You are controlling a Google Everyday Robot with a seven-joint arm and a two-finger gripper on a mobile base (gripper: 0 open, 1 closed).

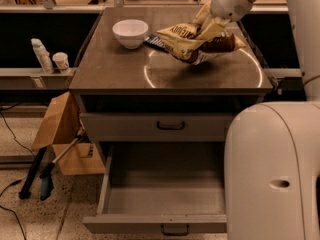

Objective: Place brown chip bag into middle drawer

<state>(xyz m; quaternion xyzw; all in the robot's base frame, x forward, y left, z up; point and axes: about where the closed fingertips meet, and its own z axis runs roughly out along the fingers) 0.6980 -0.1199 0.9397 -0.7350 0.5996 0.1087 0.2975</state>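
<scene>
The brown chip bag [192, 41], tan-yellow with a dark brown panel, hangs tilted just above the right half of the cabinet top. My gripper [209, 25] comes down from the upper right and is shut on the bag's top edge. Below, the middle drawer [160, 223] is pulled out and open, its grey inside bare and its small dark handle at the front. The drawer front [170, 126] above it is shut.
A white bowl [130, 32] stands at the top's back left, with a small dark blue packet [156, 43] beside it, partly behind the bag. My white arm [272, 174] fills the lower right. A cardboard box [62, 134] and tools sit on the floor at left.
</scene>
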